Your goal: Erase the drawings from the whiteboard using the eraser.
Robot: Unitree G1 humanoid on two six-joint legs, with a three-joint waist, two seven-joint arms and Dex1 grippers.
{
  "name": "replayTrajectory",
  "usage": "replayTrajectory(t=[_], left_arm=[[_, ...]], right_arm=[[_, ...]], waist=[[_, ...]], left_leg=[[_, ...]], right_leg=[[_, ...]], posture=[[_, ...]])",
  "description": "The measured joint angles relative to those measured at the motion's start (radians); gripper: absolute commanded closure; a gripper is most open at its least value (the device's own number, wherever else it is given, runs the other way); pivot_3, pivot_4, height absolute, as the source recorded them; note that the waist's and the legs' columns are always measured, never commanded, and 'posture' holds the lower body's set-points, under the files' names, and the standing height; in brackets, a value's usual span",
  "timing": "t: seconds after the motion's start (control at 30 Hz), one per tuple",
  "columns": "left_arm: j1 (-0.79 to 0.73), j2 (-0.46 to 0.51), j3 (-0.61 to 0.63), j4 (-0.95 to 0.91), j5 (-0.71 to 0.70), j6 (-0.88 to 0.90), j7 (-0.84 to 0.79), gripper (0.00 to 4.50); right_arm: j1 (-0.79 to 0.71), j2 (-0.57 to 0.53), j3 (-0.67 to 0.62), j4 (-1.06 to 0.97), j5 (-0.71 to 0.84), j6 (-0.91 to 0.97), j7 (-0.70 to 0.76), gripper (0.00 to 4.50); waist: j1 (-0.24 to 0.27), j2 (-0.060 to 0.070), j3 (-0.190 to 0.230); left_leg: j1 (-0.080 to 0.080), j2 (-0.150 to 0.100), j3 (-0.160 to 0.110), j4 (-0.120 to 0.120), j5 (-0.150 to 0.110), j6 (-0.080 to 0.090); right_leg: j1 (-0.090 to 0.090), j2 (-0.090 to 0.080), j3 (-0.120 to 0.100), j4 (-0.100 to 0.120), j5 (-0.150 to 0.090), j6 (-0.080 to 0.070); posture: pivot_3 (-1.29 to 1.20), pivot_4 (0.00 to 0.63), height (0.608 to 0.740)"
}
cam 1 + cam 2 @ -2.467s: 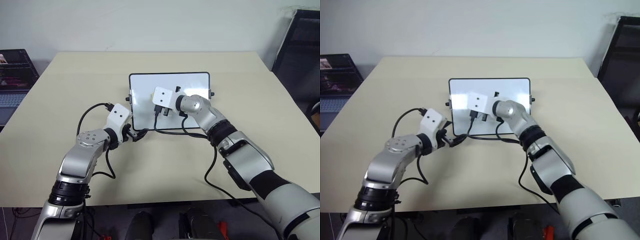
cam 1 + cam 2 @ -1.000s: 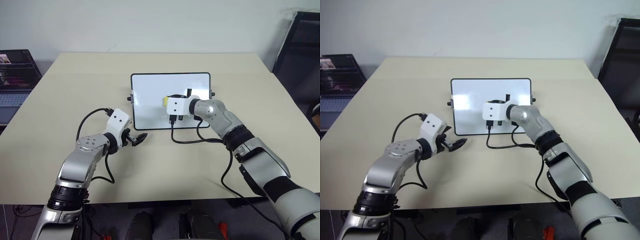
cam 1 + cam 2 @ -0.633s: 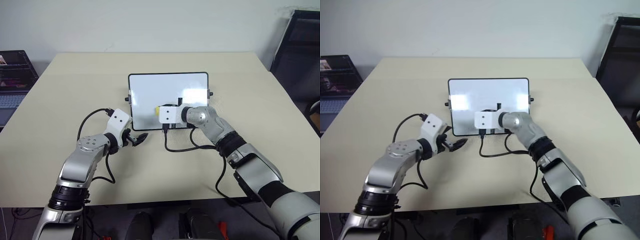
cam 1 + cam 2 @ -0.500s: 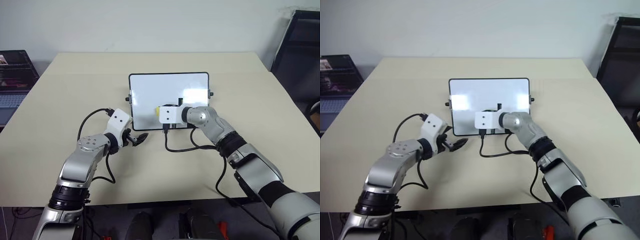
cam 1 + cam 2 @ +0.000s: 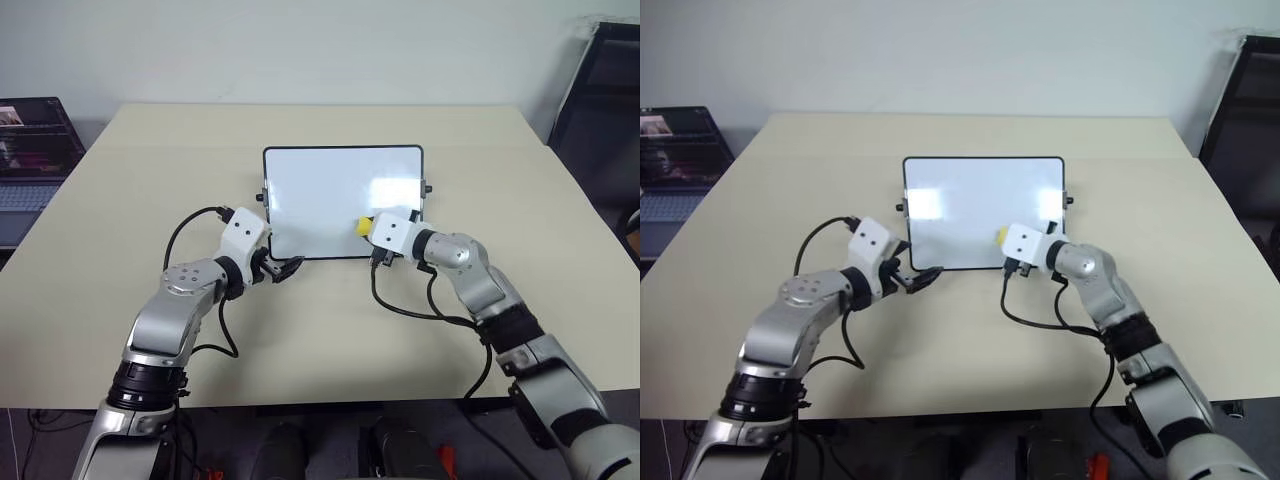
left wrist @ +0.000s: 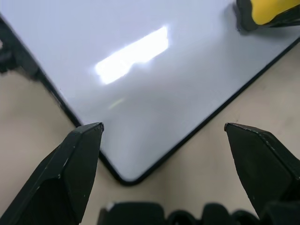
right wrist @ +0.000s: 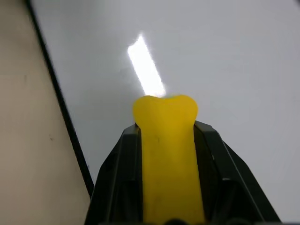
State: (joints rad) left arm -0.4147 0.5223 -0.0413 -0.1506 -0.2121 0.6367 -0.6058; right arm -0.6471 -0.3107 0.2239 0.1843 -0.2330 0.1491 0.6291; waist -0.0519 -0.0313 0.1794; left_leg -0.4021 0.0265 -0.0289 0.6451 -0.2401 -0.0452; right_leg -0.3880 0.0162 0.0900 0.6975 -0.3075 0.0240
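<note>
Two black fingers of your right gripper [image 7: 168, 187] clamp the yellow eraser [image 7: 168, 154], a grip the right wrist view shows up close, while the head views place it in front of the whiteboard [image 5: 330, 190] at its lower right part. Your left gripper [image 6: 164, 140] hangs wide open, empty, straddling the board's lower left corner. You'll find the board's white face blank, on a beige table [image 5: 120, 230]; a laptop [image 5: 35, 150] sits far left.

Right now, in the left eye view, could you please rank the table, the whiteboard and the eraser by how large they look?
1. The table, by far the largest, spanning most of the picture.
2. The whiteboard, standing on the table.
3. The eraser, a small yellow block held by the right gripper at the board's lower edge.
</note>
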Motion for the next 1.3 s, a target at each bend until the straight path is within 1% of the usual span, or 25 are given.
replayTrajectory(t=[0.13, 0.23, 0.33, 0.47, 0.63, 0.73, 0.8, 0.93, 1.17, 1.23, 1.3], left_arm=[[-0.02, -0.022, -0.016, -0.063, -0.043, -0.028, -0.046, 0.0], [-0.035, -0.024, -0.037, -0.092, -0.056, -0.048, -0.083, 0.0], [-0.051, -0.015, -0.101, -0.093, -0.045, -0.107, -0.146, 0.0], [-0.078, -0.013, -0.161, -0.071, -0.033, -0.175, -0.222, 0.0], [-0.161, -0.011, -0.25, 0.07, -0.033, -0.256, -0.409, 0.0], [-0.196, -0.015, -0.271, 0.153, -0.019, -0.316, -0.461, 0.0], [-0.235, -0.025, -0.28, 0.233, 0.009, -0.376, -0.484, 0.0], [-0.274, -0.052, -0.286, 0.316, 0.038, -0.45, -0.518, 0.0], [-0.287, -0.098, -0.306, 0.343, 0.061, -0.501, -0.545, 0.0], [-0.289, -0.102, -0.306, 0.344, 0.067, -0.508, -0.547, 0.0], [-0.292, -0.11, -0.306, 0.344, 0.075, -0.511, -0.548, 0.0]], right_arm=[[0.128, 0.028, -0.152, -0.311, 0.133, 0.245, -0.029, 3.38], [0.273, 0.017, -0.244, -0.491, 0.168, 0.399, -0.076, 3.38], [0.39, 0.017, -0.323, -0.573, 0.174, 0.516, -0.144, 3.38], [0.424, 0.013, -0.354, -0.626, 0.177, 0.618, -0.211, 3.38], [0.406, 0.059, -0.346, -0.628, 0.212, 0.76, -0.262, 3.38], [0.385, 0.069, -0.348, -0.607, 0.229, 0.782, -0.281, 3.38], [0.359, 0.069, -0.358, -0.573, 0.238, 0.786, -0.302, 3.38], [0.344, 0.065, -0.379, -0.529, 0.254, 0.791, -0.333, 3.38], [0.336, 0.056, -0.404, -0.451, 0.267, 0.795, -0.378, 3.38], [0.329, 0.056, -0.411, -0.443, 0.277, 0.795, -0.389, 2.64], [0.317, 0.055, -0.418, -0.437, 0.291, 0.795, -0.393, 2.06]], waist=[[0.007, 0.0, 0.0], [0.019, 0.0, 0.0], [0.02, 0.0, 0.0], [0.002, 0.0, 0.0], [-0.007, 0.0, 0.0], [-0.005, 0.0, 0.0], [-0.004, 0.0, 0.0], [-0.002, 0.0, 0.0], [-0.004, 0.0, 0.0], [-0.005, 0.0, 0.0], [-0.005, 0.0, 0.0]], left_leg=[[-0.001, 0.0, -0.001, 0.0, 0.0, 0.0], [-0.001, -0.001, -0.001, 0.0, 0.0, 0.0], [0.0, -0.001, 0.001, 0.0, 0.0, 0.0], [0.002, 0.0, 0.004, 0.0, 0.0, 0.0], [0.002, 0.0, 0.004, 0.0, 0.0, 0.0], [0.001, 0.0, 0.004, 0.0, 0.0, 0.0], [0.0, -0.001, 0.004, 0.0, 0.0, 0.0], [0.0, -0.001, 0.004, -0.001, -0.001, 0.001], [-0.001, 0.0, 0.004, -0.001, -0.001, 0.001], [-0.001, 0.0, 0.004, -0.001, -0.001, 0.001], [-0.001, 0.0, 0.004, -0.001, -0.001, 0.001]], right_leg=[[0.0, 0.0, -0.001, -0.002, 0.0, 0.0], [0.001, 0.0, -0.001, -0.003, 0.0, 0.0], [0.001, 0.0, 0.001, -0.002, 0.0, 0.001], [0.001, 0.002, 0.003, -0.001, -0.001, 0.001], [0.0, 0.008, 0.003, -0.001, -0.001, 0.001], [0.0, 0.007, 0.004, -0.002, -0.001, 0.001], [0.0, 0.007, 0.003, -0.002, -0.001, 0.001], [0.0, 0.007, 0.003, -0.003, -0.001, 0.001], [0.0, 0.007, 0.005, -0.005, -0.001, 0.001], [0.0, 0.007, 0.005, -0.004, -0.001, 0.001], [0.0, 0.007, 0.005, -0.004, -0.001, 0.001]], posture=[[0.0, 0.15, 0.74], [0.0, 0.15, 0.74], [0.0, 0.15, 0.74], [0.0, 0.15, 0.74], [0.0, 0.15, 0.74], [0.0, 0.15, 0.74], [0.0, 0.15, 0.74], [0.0, 0.15, 0.74], [0.0, 0.15, 0.74], [0.0, 0.15, 0.74], [0.0, 0.15, 0.74]])
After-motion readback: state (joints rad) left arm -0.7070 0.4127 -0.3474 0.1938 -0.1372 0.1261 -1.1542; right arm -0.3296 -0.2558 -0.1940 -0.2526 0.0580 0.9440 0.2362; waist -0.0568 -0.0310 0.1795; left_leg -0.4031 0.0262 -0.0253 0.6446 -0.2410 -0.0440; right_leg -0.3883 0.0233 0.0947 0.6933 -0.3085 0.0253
